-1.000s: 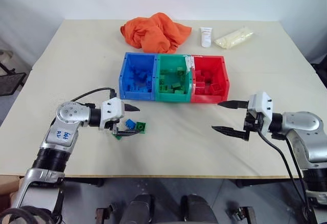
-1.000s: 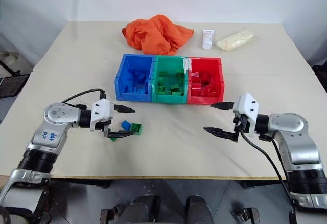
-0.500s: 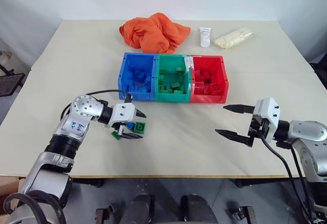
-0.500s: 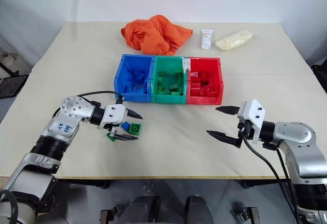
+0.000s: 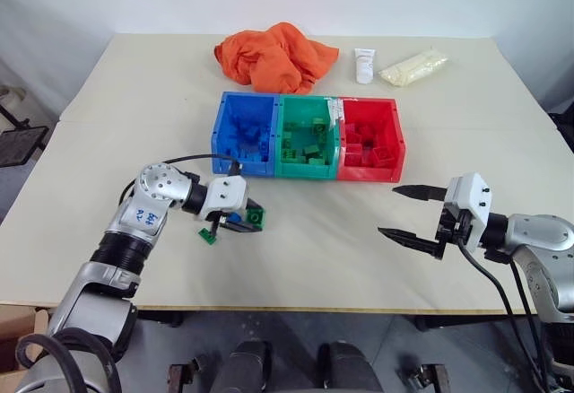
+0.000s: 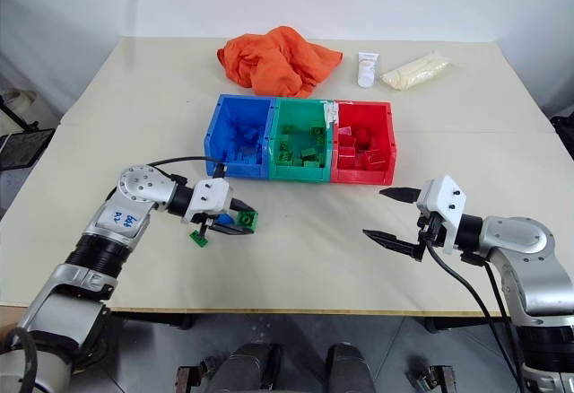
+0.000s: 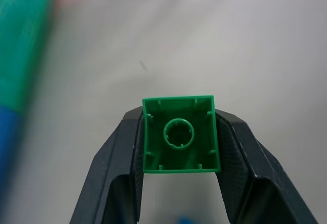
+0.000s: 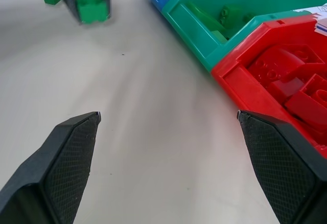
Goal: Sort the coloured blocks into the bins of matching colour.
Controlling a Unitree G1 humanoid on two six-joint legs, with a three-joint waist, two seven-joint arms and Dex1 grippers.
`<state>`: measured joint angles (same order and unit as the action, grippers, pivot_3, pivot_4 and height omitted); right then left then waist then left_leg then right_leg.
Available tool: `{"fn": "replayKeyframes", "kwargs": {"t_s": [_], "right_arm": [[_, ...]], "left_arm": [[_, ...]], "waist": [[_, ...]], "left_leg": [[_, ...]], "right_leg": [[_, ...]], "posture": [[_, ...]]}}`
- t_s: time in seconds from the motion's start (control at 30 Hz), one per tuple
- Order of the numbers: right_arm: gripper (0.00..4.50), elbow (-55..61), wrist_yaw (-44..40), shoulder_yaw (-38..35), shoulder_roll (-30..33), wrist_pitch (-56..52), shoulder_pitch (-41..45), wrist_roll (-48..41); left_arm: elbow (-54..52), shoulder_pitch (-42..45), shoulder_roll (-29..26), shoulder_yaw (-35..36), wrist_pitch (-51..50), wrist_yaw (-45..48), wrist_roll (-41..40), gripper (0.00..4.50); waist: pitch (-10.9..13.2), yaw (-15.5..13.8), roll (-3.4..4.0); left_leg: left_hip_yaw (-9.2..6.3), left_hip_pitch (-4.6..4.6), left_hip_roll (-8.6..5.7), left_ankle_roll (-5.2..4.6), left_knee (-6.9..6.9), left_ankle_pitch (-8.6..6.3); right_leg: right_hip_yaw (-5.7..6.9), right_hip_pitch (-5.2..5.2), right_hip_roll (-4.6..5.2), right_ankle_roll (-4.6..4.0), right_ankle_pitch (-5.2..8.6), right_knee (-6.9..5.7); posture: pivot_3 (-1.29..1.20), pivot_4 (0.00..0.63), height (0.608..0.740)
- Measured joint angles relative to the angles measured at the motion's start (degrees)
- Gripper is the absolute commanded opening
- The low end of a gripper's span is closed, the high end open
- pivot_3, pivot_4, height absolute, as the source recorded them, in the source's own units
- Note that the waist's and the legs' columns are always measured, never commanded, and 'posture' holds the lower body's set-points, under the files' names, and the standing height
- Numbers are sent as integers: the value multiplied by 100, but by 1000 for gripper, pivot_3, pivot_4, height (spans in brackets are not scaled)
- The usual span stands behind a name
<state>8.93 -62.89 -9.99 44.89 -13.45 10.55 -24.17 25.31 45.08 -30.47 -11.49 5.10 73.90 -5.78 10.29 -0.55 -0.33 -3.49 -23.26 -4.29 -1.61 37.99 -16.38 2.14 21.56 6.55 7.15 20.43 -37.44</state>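
Green block [image 7: 179, 134] sits clamped between the left gripper [image 5: 244, 218] fingers, hollow underside facing the wrist. Just behind the fingertips lie a blue block [image 6: 224, 220] and a small green piece [image 6: 197, 238] on the table [image 5: 305, 249]. Ahead and above stand the bins [image 5: 308, 136]. The grip looks shallow, so a quick swing could spill it into the blue tub. The right gripper [image 5: 411, 215] waits spread wide, empty.

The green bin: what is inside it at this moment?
Inside the green bin lie several green blocks, loosely piled. Its front wall hides the lowest part, so their number cannot be told.
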Motion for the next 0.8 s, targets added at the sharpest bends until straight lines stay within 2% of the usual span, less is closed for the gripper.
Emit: {"fn": "replayKeyframes", "kwargs": {"t_s": [0.1,0.2,0.33,0.47,0.53,0.6,0.77,0.8], "right_arm": [[4500,74,38,-52,0,-13,-81,-4],[4500,140,93,-107,0,-22,-115,-5],[4500,254,170,-191,0,-41,-241,-19],[4500,369,261,-226,0,-56,-342,-37],[4500,476,312,-272,0,-62,-444,-57],[4500,521,355,-329,0,-77,-530,-65],[4500,636,430,-443,0,-152,-679,-116],[4500,637,440,-443,0,-158,-685,-117]], "left_arm": [[-23,360,395,172,-191,-434,-133,1512],[233,861,618,188,-257,-1101,91,1512],[1519,1708,984,143,-196,-2236,699,1512],[2666,2201,1512,155,195,-2708,794,1512],[3220,2484,1713,212,385,-2891,815,2270],[3521,2654,1828,331,501,-2901,782,2837],[3960,2876,1971,442,748,-2968,789,4407],[4012,2889,1981,451,770,-2979,794,4460]], "waist": [[1,-36,-2],[1,-71,-2],[2,-83,-4],[5,-93,-8],[6,-95,-10],[6,-95,-11],[6,-73,-11],[6,-72,-11]], "left_leg": [[0,-1,-1,-1,4,-1],[2,-1,-3,-1,4,-1],[8,0,-5,-2,2,-1],[8,-2,-10,-5,4,-1],[8,-3,-11,-5,4,-1],[9,-3,-12,-5,4,-1],[14,-2,-8,-5,2,-1],[15,-1,-7,-5,2,-1]], "right_leg": [[5,-2,-3,2,-1,0],[18,-1,-10,3,-1,-2],[50,-1,-19,5,-1,-2],[58,-1,-15,6,-2,-3],[62,0,-13,6,-2,-3],[64,0,-13,7,-2,-3],[65,2,-15,6,-1,-4],[65,2,-15,6,-2,-4]], "posture": [[0,150,740],[0,150,740],[0,150,740],[0,150,740],[0,150,740],[0,150,740],[0,150,740],[0,150,740]]}}
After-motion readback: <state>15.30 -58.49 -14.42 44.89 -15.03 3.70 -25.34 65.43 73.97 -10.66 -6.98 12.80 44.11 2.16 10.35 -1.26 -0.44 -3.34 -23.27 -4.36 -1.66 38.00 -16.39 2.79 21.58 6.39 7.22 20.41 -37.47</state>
